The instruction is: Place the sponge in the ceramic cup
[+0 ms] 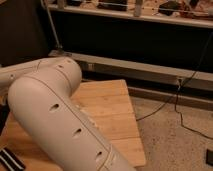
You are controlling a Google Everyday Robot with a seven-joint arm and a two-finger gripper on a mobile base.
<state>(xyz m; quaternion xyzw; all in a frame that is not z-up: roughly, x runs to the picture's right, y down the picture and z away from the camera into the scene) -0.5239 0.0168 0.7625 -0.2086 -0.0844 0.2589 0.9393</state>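
My white arm [55, 115] fills the left and lower part of the camera view, its elbow bent over the wooden table [112, 107]. One arm link runs off the left edge, and the gripper is out of view. The sponge and the ceramic cup are hidden or out of view. The table shows bare wood on both sides of the arm.
A black-and-white striped cloth [9, 160] lies at the table's near left corner. Behind the table stands a dark metal rack [135, 65]. A black cable [180, 107] trails over the speckled floor on the right, and a small dark object [210, 156] sits at the right edge.
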